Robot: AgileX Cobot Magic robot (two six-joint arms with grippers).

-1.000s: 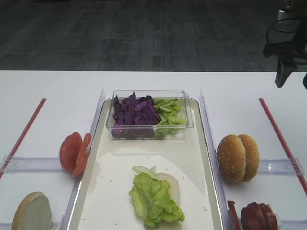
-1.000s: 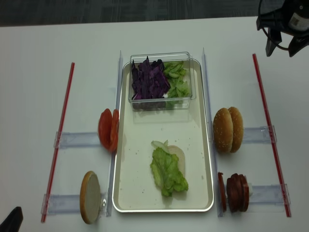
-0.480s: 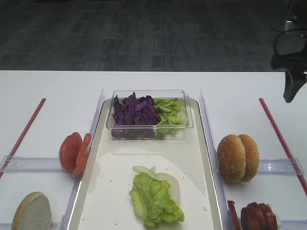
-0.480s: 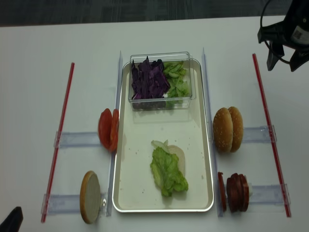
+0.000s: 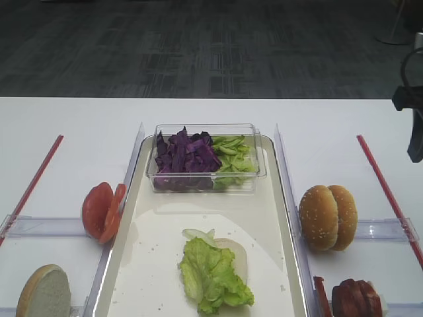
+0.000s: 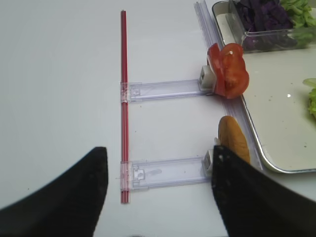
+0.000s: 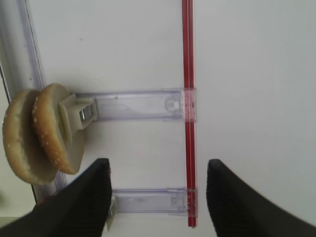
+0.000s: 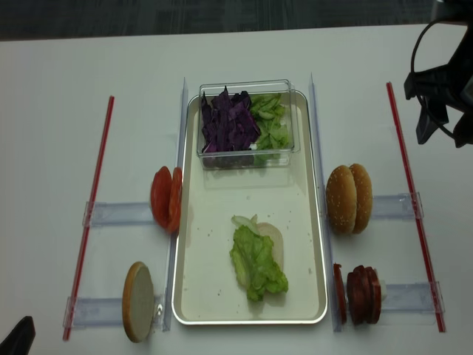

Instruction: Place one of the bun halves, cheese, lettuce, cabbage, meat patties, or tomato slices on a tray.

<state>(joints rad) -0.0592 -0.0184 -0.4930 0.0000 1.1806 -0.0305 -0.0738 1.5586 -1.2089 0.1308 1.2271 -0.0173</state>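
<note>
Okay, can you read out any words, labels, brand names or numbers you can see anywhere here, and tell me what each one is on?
None: no view shows readable text.
The tray, the clear tub and the clear plastic holders are unmarked.
The red strips are plain.
The right hand, seen from above, shows no legible label.

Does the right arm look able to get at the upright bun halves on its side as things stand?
Probably yes: the right gripper hangs open and empty above the table, and nothing stands between it and the bun halves.
</note>
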